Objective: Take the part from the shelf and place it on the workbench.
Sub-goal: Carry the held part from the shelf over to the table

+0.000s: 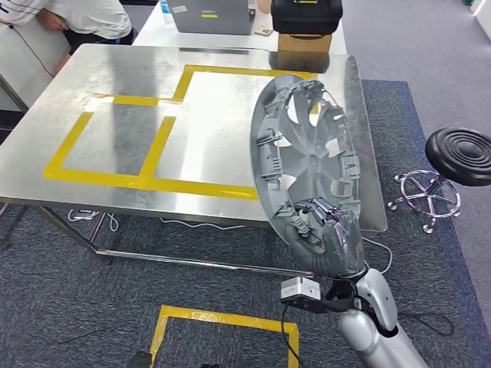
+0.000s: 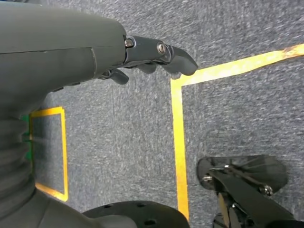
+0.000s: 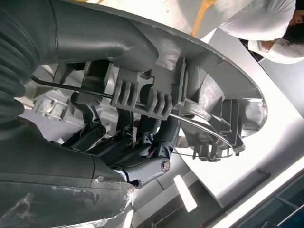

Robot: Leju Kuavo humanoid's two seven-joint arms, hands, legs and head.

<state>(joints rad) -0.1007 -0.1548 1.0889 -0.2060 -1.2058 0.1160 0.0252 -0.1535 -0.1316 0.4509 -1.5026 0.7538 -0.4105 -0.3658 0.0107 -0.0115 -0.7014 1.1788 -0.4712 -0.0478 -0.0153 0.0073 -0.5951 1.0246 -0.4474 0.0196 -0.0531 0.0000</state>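
The part is a grey plastic wheel cover [image 1: 307, 153], held nearly upright with its ribbed inner side toward me, over the right front corner of the steel workbench [image 1: 116, 92]. My right hand [image 1: 333, 238] grips its lower rim. In the right wrist view the dark fingers [image 3: 143, 135] curl over the wheel cover's rim [image 3: 201, 85] beside its clips and wire ring. My left hand [image 2: 150, 54] hangs over the carpet, fingers stretched out and holding nothing.
Yellow tape [image 1: 145, 153] marks rectangles on the workbench top. A black stool [image 1: 460, 157] stands to the right. A person [image 1: 87, 19] leans at the far left; a black case [image 1: 305, 17] and a laptop [image 1: 211, 15] sit beyond. Yellow tape [image 1: 225, 318] marks the carpet.
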